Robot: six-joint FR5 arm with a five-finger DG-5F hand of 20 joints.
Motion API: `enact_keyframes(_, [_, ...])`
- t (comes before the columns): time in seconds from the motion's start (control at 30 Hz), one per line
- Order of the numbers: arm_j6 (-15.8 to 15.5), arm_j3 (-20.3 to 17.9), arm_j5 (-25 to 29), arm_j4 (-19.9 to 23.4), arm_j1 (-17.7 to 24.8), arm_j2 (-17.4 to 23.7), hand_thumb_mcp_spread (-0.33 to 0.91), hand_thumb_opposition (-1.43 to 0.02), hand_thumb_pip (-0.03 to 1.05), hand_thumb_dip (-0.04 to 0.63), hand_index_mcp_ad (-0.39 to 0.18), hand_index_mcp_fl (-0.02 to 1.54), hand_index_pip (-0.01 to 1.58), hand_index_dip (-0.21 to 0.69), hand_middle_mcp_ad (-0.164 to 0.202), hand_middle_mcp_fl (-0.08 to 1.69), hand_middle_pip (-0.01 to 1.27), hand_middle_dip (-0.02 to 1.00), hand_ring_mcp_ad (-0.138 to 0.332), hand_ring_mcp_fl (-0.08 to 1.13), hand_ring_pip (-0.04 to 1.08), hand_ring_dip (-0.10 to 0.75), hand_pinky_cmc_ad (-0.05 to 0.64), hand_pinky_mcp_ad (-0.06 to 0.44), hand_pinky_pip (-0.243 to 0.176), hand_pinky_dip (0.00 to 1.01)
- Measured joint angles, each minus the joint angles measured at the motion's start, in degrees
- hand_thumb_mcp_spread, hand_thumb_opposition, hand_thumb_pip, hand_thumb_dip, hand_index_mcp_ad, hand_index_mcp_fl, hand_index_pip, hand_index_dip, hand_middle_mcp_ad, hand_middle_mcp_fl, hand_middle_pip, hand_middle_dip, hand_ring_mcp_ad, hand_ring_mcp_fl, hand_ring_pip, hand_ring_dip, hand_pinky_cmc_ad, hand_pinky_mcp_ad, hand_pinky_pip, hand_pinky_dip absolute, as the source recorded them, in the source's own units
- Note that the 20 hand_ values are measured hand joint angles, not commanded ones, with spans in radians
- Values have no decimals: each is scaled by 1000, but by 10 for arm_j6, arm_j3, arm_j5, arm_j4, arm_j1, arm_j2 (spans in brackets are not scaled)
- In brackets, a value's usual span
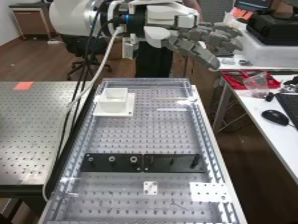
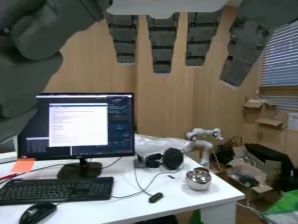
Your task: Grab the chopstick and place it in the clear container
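The hand (image 1: pixel 209 40) is held above the far end of the bench in the high view, its fingers straight and spread toward the right, with nothing in them. In the wrist view the hand's fingers (image 2: pixel 163 45) hang straight and apart, the thumb at one side. A thin pale line, probably the chopstick (image 1: pixel 174 98), lies across the perforated board near its far right part, below the hand. Left of it, a small whitish square container (image 1: pixel 114 96), seemingly the clear one, stands upright on a white plate.
Clear walls (image 1: pixel 148 81) edge the long board. A black strip with knobs (image 1: pixel 112 161) crosses its middle; white perforated plates (image 1: pixel 209 192) lie nearer. At right stands a desk with a mouse (image 1: pixel 275 117) and red tray (image 1: pixel 249 82). The wrist view has a monitor (image 2: pixel 78 125) and metal pot (image 2: pixel 198 178).
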Motion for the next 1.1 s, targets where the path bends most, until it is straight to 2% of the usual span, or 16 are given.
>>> enact_keyframes(0.03, [2,-1,-4,4,0,0,14,-649,623,-21,-89,49,84,232,89,72,138,358,157,21,101,211,494,361,-110,424])
enact_keyframes(0.37, [0,-1,1,12,2,-3,14,-648,628,-24,-96,49,87,227,82,75,140,356,157,21,101,211,494,361,-113,421])
enact_keyframes(1.1, [11,-5,-3,6,0,-8,19,-667,632,-21,-93,51,87,227,87,75,140,356,161,21,103,211,494,361,-113,421])
